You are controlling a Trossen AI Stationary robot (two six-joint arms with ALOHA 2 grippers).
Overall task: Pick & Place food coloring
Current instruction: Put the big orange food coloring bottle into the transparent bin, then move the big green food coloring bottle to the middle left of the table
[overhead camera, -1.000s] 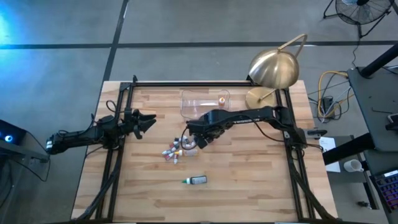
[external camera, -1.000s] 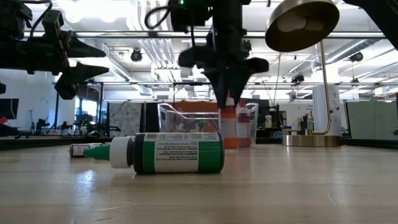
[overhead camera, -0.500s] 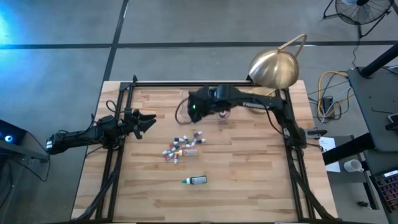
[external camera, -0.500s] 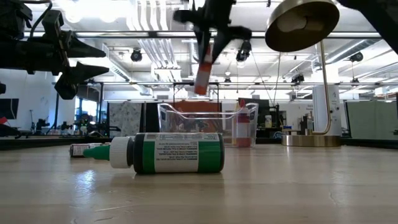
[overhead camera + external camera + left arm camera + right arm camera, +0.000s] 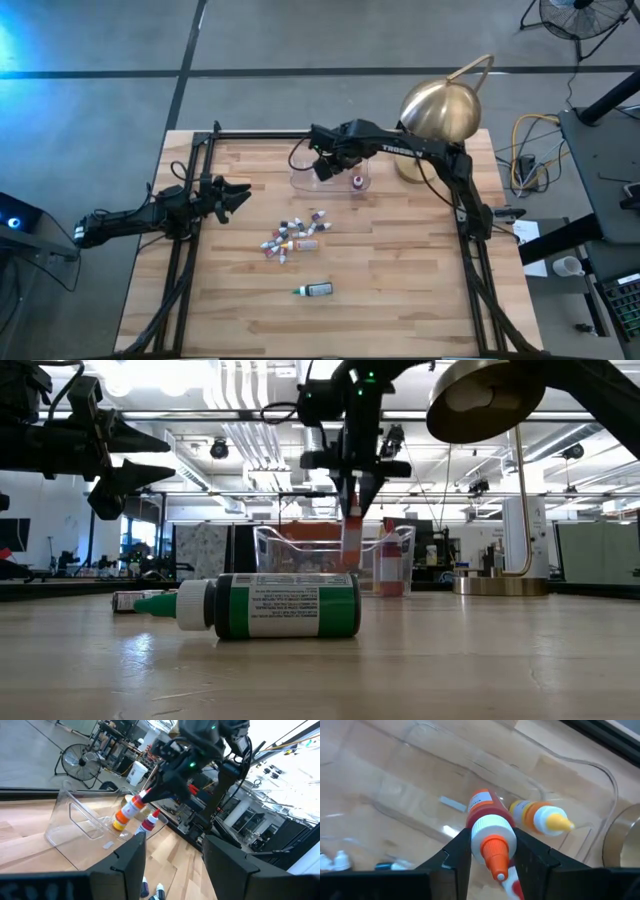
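I see one orange bottle [image 5: 487, 817], white collar, orange tip, pinched in the right gripper [image 5: 322, 166], hanging above the clear tub [image 5: 303, 180]. I count two more inside the tub: a yellow-capped orange one [image 5: 540, 817] standing upright, and a red one [image 5: 148, 823], white cap, upright. A loose cluster of small bottles [image 5: 293, 236] lies mid-worktop, mixed red, orange, yellow, dark. One green bottle [image 5: 270, 606], green tip, white collar, lies on its side apart from the cluster, nearer the front edge.
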